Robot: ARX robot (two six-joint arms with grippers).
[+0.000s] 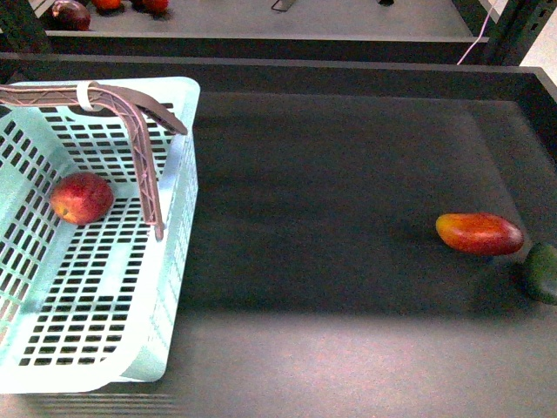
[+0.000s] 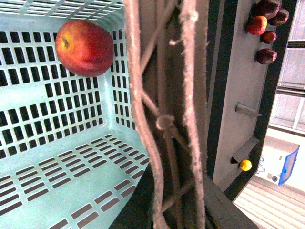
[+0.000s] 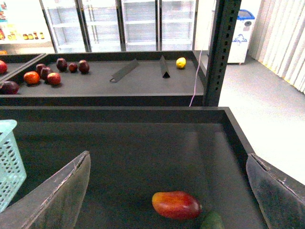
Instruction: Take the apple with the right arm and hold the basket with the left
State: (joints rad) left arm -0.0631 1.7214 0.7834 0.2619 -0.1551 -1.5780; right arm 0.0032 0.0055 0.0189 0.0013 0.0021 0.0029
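The light-turquoise basket (image 1: 187, 174) stands at the left of the dark shelf. The apple (image 1: 81, 198) lies inside it on the slotted floor, near the far wall. The brown ribbed handle (image 1: 139, 148) is swung up over the basket. In the left wrist view the handle (image 2: 164, 124) runs close along the middle, with the apple (image 2: 85, 47) and the basket floor (image 2: 71, 157) beside it. My left gripper is shut on the handle; its fingers are hidden. My right gripper (image 3: 169, 155) is open and empty, over the shelf's right side, far from the apple. A basket corner (image 3: 9, 162) shows there.
An elongated red-orange mango (image 1: 479, 233) and a dark green fruit (image 1: 543, 273) lie at the shelf's right; both show under my right gripper, mango (image 3: 176, 204) and green fruit (image 3: 212, 222). The shelf has a raised back wall (image 1: 348, 74). A further shelf (image 3: 143, 83) holds several fruits.
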